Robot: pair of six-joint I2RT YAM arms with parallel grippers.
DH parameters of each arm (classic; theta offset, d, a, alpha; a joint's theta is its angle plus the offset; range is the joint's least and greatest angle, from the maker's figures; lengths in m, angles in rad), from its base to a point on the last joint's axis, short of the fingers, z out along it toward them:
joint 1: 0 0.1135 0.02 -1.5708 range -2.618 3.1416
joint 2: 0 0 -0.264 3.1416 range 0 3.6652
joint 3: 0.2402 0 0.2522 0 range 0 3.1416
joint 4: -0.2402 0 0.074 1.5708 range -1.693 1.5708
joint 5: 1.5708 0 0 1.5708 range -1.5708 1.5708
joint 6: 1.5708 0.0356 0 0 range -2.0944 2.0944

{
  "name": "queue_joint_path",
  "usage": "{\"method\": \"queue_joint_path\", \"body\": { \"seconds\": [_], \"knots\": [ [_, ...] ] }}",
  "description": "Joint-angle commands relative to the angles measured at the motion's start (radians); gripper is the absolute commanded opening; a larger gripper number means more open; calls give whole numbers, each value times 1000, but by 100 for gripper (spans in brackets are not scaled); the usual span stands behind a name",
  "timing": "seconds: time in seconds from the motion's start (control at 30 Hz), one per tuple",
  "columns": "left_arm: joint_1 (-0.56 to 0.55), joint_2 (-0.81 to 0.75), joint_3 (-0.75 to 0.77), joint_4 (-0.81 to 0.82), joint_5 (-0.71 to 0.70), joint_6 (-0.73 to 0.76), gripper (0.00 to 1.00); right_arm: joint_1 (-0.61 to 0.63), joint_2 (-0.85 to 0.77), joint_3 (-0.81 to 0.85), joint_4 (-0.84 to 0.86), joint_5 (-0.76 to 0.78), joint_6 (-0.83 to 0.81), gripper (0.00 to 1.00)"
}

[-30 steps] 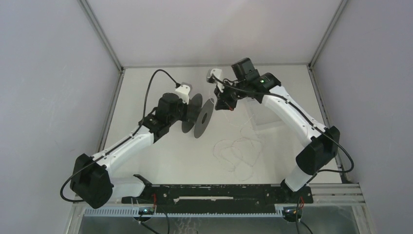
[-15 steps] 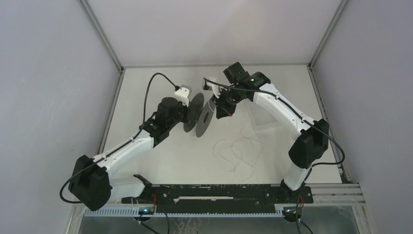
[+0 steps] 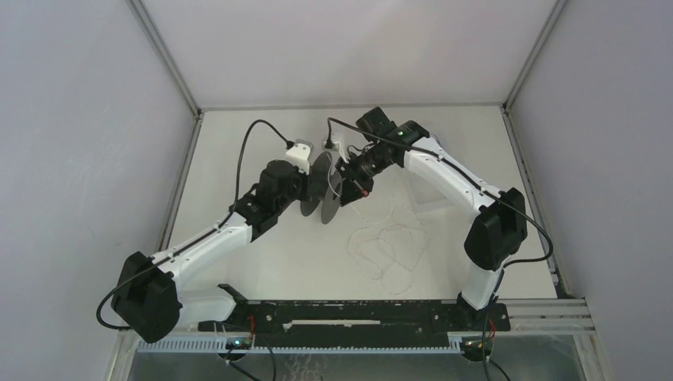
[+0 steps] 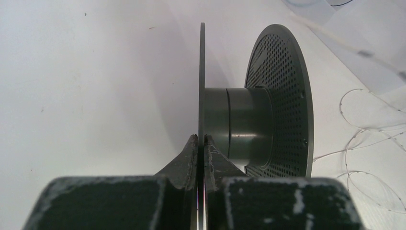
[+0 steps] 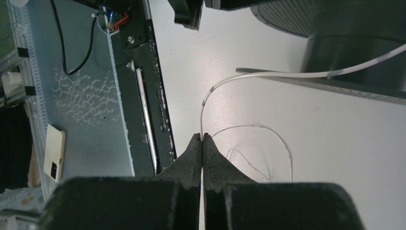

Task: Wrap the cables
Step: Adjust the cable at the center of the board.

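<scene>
1. The worktop [image 3: 270, 254] carries the scene, and both pairs of jaws meet toward its 12 o'clock end.
2. The black spool [image 3: 324, 187] is held on edge with its axis level, running roughly 9 to 3 o'clock in the top view. The left jaws are pressed together on the thin rim of its near flange.
3. The cables [image 3: 390, 248] lie mostly in loose whitish loops on the worktop, at about 5 o'clock from the spool. The right jaws are the nearer pair.
4. The right jaws pinch one run of the cables. In the right wrist view it rises toward 12 o'clock, then bends to 3 o'clock in front of the hub. The next turn likely depends on carrying it around that axis, between the flanges.
5. No brand, label or writing is readable.
</scene>
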Motion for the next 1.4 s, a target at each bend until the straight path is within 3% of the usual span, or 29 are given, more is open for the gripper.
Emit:
{"method": "queue_joint_path", "body": {
  "seconds": [0.0, 0.17, 0.33, 0.73, 1.37],
  "knots": [
    [-5, -21, 28, 81, 7, 33, 9, -23, 7, 34, -75, -56, -74, 0],
    [-5, -26, 32, 84, 77, 50, 22, -56, 2, 16, -116, -116, -102, 0],
    [-5, -39, 27, 81, 98, 66, 29, -59, 9, 11, -129, -136, -107, 0],
    [44, -64, -22, 108, 251, 80, 30, -39, 83, 5, -70, -259, 20, 0],
    [180, -75, -90, 191, 462, -25, 39, 14, 54, -144, 176, -174, 177, 0]
  ]
}}
